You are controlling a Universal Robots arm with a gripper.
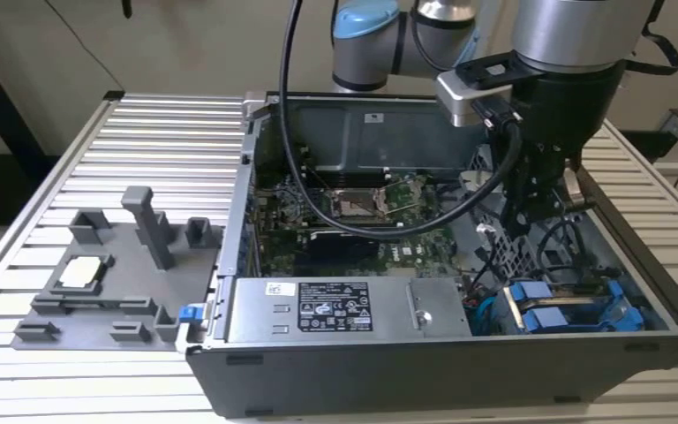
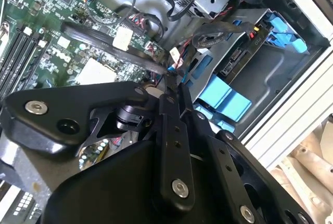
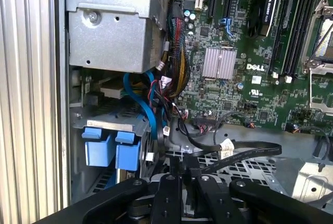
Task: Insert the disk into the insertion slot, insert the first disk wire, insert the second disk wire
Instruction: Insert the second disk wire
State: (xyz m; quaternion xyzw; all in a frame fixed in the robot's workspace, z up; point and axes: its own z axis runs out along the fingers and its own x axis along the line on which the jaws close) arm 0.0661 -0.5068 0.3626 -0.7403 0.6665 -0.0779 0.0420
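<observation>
In the exterior view, the drive bay (image 1: 575, 309) sits at the near corner of the open computer case (image 1: 433, 371), its blue tabs showing; whether the disk is seated inside it I cannot tell. Just behind it, the gripper (image 1: 525, 216) hangs low inside the case among loose black cables (image 1: 557, 243). In the second wrist view the jaws look closed together, though whether they pinch a cable end I cannot tell. Further back lies the green circuit board (image 1: 351, 221). The risk, I judge, is snagging: cables crowd the fingers, so a tug could drag a plug off line.
</observation>
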